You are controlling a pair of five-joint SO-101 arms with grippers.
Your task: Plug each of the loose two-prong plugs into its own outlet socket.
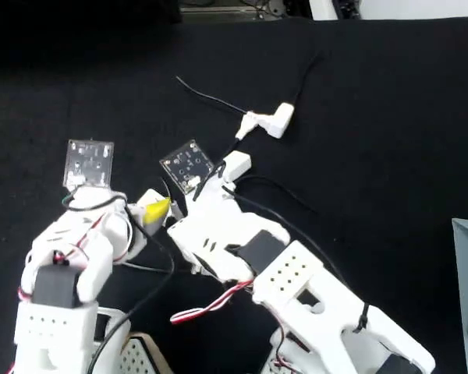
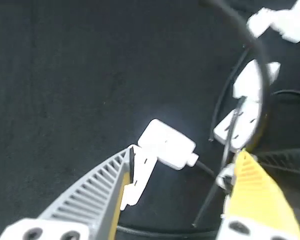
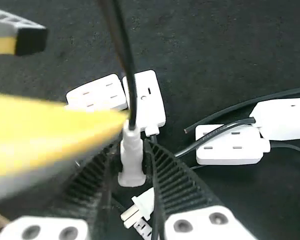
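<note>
Gripping a white plug [image 3: 131,167], your right gripper [image 3: 131,152] holds it just beside a socket [image 3: 146,97], centre of the overhead frame. Left gripper [image 2: 186,152], lower left: jaws apart, a socket block [image 2: 165,142] lying between them.

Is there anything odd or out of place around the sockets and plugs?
Yes. The black cord of the white plug, on which the right gripper is shut, lies straight across the face of a white socket block and covers part of it. A second loose plug lies beneath that gripper.
</note>
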